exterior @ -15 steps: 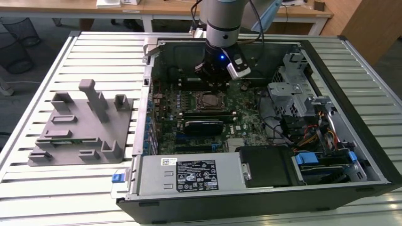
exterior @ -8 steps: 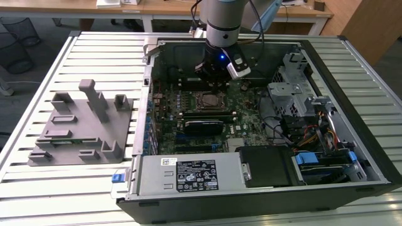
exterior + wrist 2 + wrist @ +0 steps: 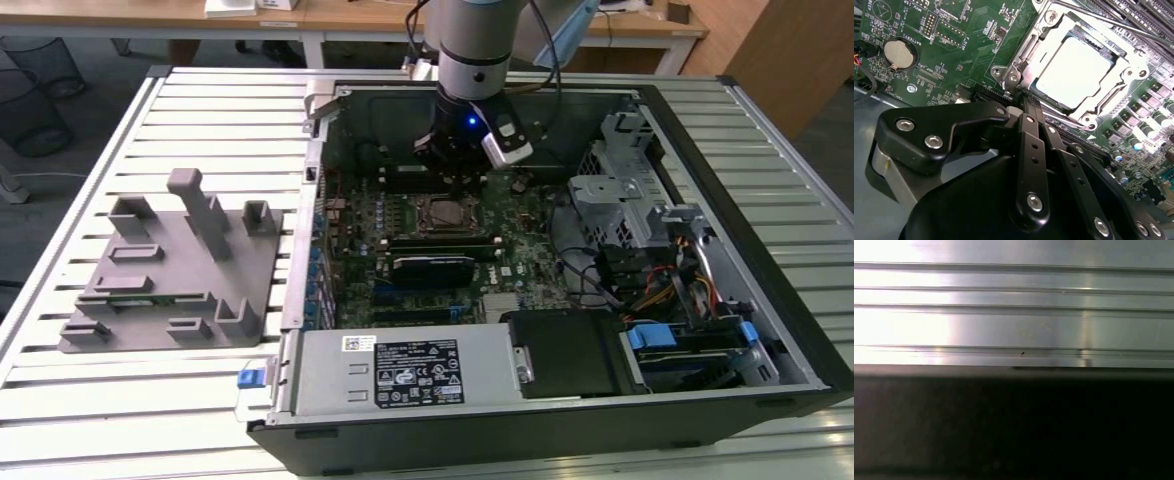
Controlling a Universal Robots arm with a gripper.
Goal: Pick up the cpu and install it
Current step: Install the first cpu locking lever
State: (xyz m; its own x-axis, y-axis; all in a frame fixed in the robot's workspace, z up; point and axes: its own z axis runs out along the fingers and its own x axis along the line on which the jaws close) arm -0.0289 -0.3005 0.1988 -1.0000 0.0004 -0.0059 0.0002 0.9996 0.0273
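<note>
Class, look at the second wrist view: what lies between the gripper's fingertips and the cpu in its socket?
The socket's metal frame lies between them in the second wrist view; the gripper ends at its edge, and the cpu sits inside it.

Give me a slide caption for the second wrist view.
Gripper poised at the edge of the motherboard socket, where the cpu already sits inside its metal frame.

1. The cpu (image 3: 1074, 70) has a pale, smooth, matt metal top.
2. The socket frame (image 3: 1114, 95) around it is bright, shiny metal.
3. The gripper (image 3: 1026, 102) is glossy black, with silver screw heads.
4. The motherboard (image 3: 964, 45) is green, slightly glossy.
5. The table (image 3: 200, 110) is ribbed, brushed metal.
6. The fixture (image 3: 167, 270) is matt grey plastic.
</note>
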